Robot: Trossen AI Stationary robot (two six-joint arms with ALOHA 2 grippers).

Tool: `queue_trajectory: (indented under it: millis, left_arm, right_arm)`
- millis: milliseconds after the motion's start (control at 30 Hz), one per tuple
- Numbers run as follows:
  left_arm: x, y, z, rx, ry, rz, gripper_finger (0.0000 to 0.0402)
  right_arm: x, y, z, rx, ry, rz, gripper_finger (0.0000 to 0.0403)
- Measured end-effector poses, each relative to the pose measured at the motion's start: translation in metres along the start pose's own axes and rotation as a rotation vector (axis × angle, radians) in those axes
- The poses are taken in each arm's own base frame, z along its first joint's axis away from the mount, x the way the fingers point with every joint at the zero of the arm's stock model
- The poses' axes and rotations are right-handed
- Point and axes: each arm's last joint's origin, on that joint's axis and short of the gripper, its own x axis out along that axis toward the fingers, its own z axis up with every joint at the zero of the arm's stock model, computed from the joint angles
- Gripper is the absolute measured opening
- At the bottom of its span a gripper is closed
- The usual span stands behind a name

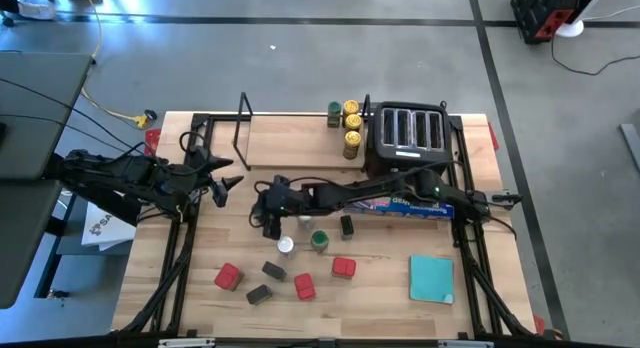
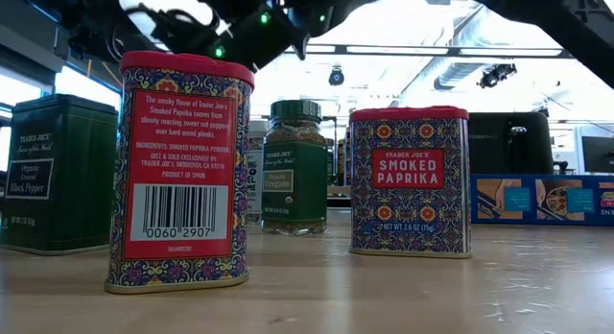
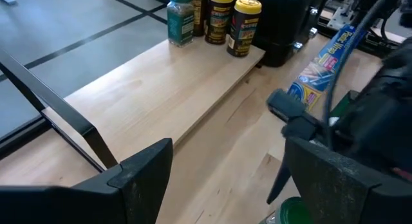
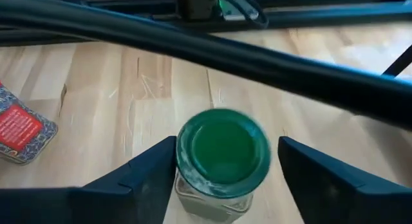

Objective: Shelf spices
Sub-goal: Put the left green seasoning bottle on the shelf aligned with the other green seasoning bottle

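1. Shelf, a long light-wood plank with thin black wire uprights [image 1: 300,140], lies along the far side of the table [image 1: 470,308], just left of the black four-slot toaster [image 1: 410,130].
2. Done so far: four round jars stand at the shelf's right end next to the toaster, one green-lidded [image 1: 334,114] and three yellow-lidded [image 1: 352,124]. Rest of the plank is bare.
3. Left: the loose group on the table in front. Counted from the high view: two white-lidded jars [image 1: 286,245], green-lidded glass jar [image 1: 319,239], three red patterned paprika tins [image 1: 343,268], three dark tins [image 1: 274,272]. Roughly a third shelved, my estimate.
4. Long blue plastic-wrap box [image 1: 412,206] and flat teal square [image 1: 432,278] aren't spices and can stay.
5. Right tool [image 4: 222,163]: spread wide, straddling the green-lidded jar from above, one finger on each side, a gap visible on both sides, so not yet gripping.
6. Left tool [image 1: 228,180]: released, holding nothing, hovering near the shelf's left end, just in front of the plank.
7. Judgement: next step is closing on the green-lidded jar, then carrying it to the free shelf space.
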Motion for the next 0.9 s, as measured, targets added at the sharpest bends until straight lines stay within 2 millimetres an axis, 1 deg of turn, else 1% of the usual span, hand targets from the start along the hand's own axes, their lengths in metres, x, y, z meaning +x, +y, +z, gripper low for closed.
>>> queue_trajectory:
  millis: [133,267,367,467,533,667,733,800,900]
  left_arm:
    - [0.0,0.0,0.0,-0.001,-0.001,0.0,0.0296]
    - [0.0,0.0,0.0,-0.002,-0.001,0.0,0.0296]
    - [0.0,0.0,0.0,-0.001,0.0,-0.001,0.0296]
    - [0.0,0.0,0.0,-0.002,0.0,-0.001,0.0296]
    - [0.0,0.0,0.0,-0.003,0.003,-0.005,0.0296]
    - [0.0,0.0,0.0,-0.003,0.004,-0.009,0.0296]
    - [0.0,0.0,0.0,-0.006,0.005,-0.009,0.0296]
    - [0.0,0.0,0.0,-0.012,0.004,-0.009,0.0296]
    - [0.0,0.0,0.0,-0.02,0.005,-0.009,0.0296]
  right_arm:
    - [0.003,-0.003,-0.003,0.008,0.008,-0.003,0.0229]
    - [0.003,-0.002,-0.002,-0.002,0.003,0.001,0.0192]
    - [0.002,-0.002,-0.002,-0.022,0.001,-0.004,0.0191]
    - [-0.01,-0.005,0.006,-0.088,0.024,-0.022,0.0191]
    - [-0.029,-0.01,0.017,-0.145,0.054,-0.025,0.0191]
    - [-0.098,-0.033,0.054,-0.257,0.097,-0.069,0.0191]
    - [-0.13,-0.051,0.068,-0.299,0.106,-0.102,0.0191]
    - [-0.154,-0.072,0.074,-0.322,0.131,-0.107,0.0191]
    - [-0.177,-0.108,0.077,-0.298,0.156,-0.023,0.0191]
